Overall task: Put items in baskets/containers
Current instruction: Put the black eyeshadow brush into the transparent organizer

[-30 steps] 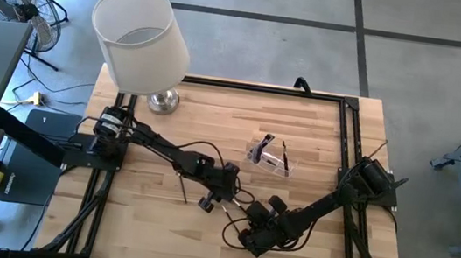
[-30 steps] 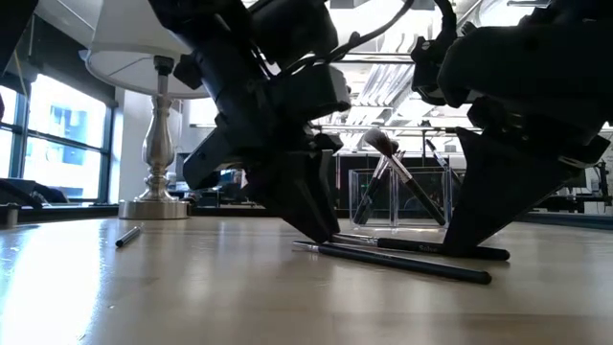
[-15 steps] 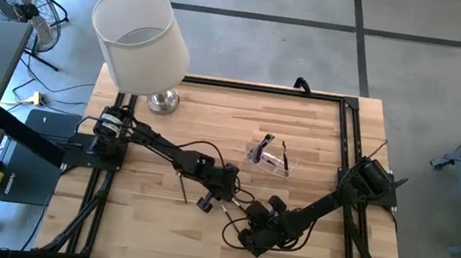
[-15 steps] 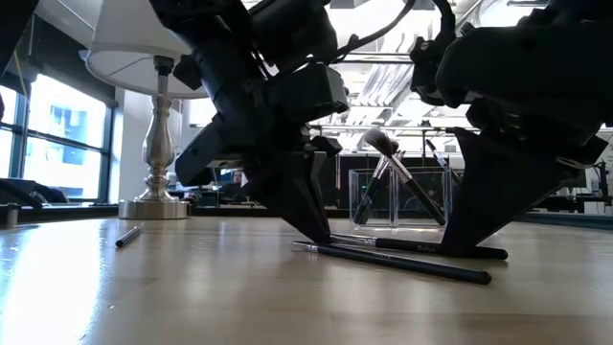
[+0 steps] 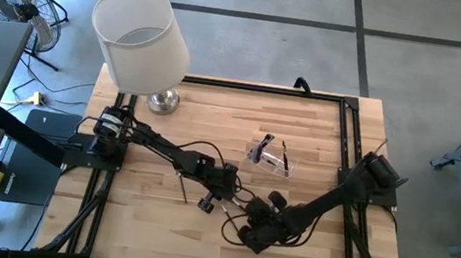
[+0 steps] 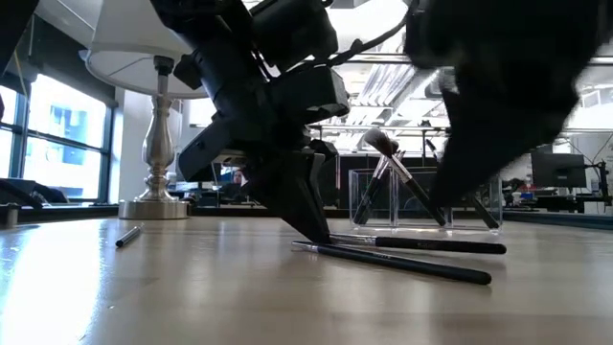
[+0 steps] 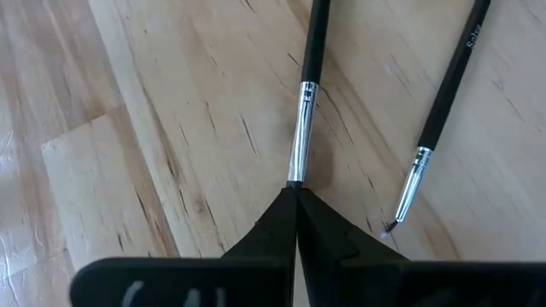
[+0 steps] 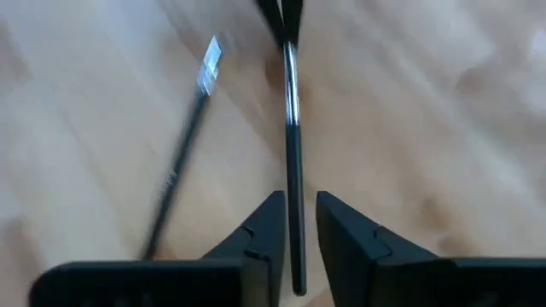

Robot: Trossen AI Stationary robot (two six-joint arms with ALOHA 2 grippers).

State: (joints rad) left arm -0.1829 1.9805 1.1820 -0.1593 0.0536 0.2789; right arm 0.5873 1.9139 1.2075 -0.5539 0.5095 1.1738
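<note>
Left hand (image 7: 296, 198) pinched shut on a brush (image 7: 308, 81) tip, flat on the surface (image 5: 317, 140). Right hand (image 8: 295, 223) narrow, astride its handle. Second brush (image 7: 444, 102) beside: lettering partly readable. Box (image 5: 270, 155) near, holding brushes.

My arms are matte black, jointed tube links with chunky housings. Loose black cables loop along left arm (image 5: 166, 149) and right arm (image 5: 328, 198). Left gripper (image 7: 296, 198): two dark wedge fingers tapering to points. Right gripper (image 8: 294, 223): same black tapered fingers. No markings readable.
</note>
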